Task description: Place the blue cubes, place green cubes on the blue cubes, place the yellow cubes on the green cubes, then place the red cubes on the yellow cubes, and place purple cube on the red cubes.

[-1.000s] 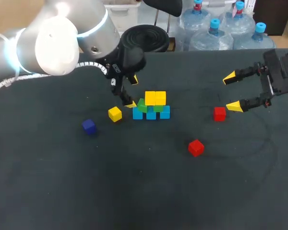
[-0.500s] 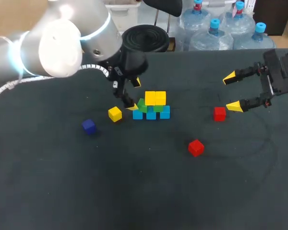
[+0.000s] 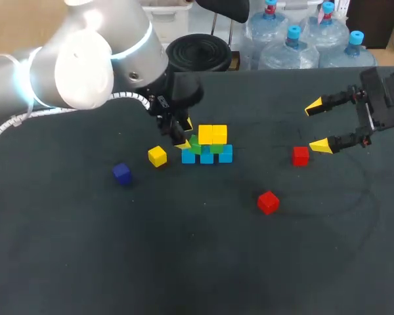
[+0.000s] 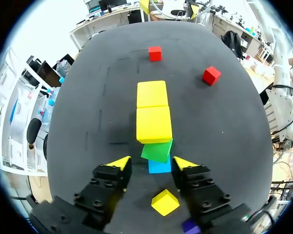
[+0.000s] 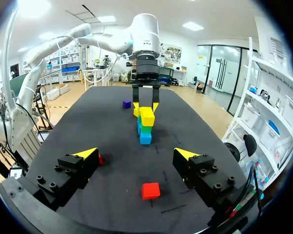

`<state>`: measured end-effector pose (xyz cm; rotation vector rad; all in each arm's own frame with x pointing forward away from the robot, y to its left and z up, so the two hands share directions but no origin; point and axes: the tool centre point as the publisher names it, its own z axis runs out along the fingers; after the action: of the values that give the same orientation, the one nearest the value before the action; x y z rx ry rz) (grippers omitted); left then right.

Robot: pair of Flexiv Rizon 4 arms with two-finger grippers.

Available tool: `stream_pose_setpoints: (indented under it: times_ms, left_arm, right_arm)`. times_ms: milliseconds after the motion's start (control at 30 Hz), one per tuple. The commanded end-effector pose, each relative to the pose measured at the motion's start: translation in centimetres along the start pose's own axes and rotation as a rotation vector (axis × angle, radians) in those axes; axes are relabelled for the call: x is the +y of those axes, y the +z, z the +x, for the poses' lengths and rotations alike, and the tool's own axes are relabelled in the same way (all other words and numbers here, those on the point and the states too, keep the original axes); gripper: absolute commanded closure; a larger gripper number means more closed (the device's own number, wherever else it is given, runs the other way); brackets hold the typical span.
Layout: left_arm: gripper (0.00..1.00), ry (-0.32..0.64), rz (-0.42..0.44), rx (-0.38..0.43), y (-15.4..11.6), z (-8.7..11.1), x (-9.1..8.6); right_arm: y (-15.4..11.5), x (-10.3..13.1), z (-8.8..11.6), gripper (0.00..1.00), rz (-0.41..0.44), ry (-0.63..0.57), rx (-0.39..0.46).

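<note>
**Left gripper** (image 4: 151, 162): fingers spread, one on either side of a skewed green cube (image 4: 156, 150) at the stack's end, with no visible pinch. This cube rests on a blue cube (image 4: 159, 167), and two yellow cubes (image 4: 154, 124) sit on the tier above.

**Step in hand (judged):** the yellow tier, with the green cube needing to be squared.

**Next move (judged):** pinch the green cube to square it, then fetch the loose yellow cube (image 4: 165, 202) lying under the gripper.

**Right gripper** (image 3: 318, 126): likewise spread, hanging just beside a red cube (image 3: 301, 155).

Qty: 3 blue cubes (image 3: 207, 157), 2 green cubes (image 3: 217, 148), 3 yellow cubes (image 3: 157, 156), 2 red cubes (image 3: 268, 202) & 1 purple cube (image 3: 122, 173)
</note>
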<state>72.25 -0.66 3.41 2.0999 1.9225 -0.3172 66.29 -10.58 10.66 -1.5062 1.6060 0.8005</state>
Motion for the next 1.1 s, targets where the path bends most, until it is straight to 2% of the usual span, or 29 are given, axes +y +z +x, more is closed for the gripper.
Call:
stream_pose_setpoints:
  times_ms: [33,733,800,1100]
  left_arm:
    - [0.53,-0.001,0.001,-0.001,0.09,0.02,-0.07]
    - [0.53,-0.011,0.009,0.004,0.25,-0.08,-0.54]
    - [0.59,-0.01,0.009,0.003,0.25,-0.12,-0.56]
    - [0.56,-0.006,0.007,0.002,0.16,-0.37,-0.57]
  right_arm:
    - [0.05,0.01,0.02,0.0,0.001,-0.001,-0.001]
    - [0.05,0.01,0.02,0.0,0.001,-0.001,-0.001]
    - [0.05,0.01,0.02,0.0,0.001,-0.001,-0.001]
    - [0.05,0.01,0.02,0.0,0.001,-0.001,-0.001]
